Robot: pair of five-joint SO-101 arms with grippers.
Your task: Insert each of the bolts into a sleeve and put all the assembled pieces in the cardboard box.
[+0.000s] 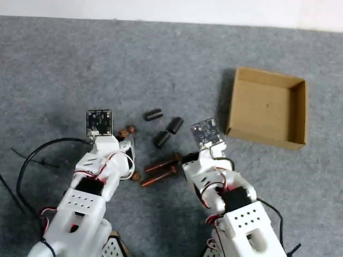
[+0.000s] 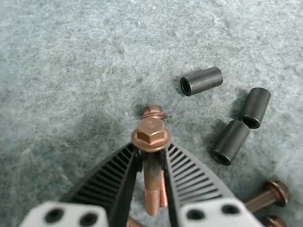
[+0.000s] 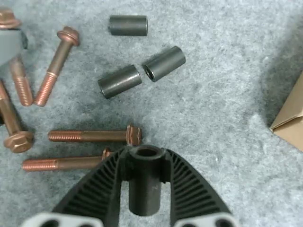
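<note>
While over the worktop (image 1: 80, 64), grips a bolt (image 2: 151, 136) in left end effector (image 2: 151, 152). Grips a sleeve (image 3: 143, 182) in right end effector (image 3: 144, 160).

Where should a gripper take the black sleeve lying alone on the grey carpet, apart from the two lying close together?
Mid-length on the lone black cylindrical sleeve, coming straight down from above. It lies on its side with bare grey carpet along both long flanks, so a pinch across its round body should likely fit.
</note>
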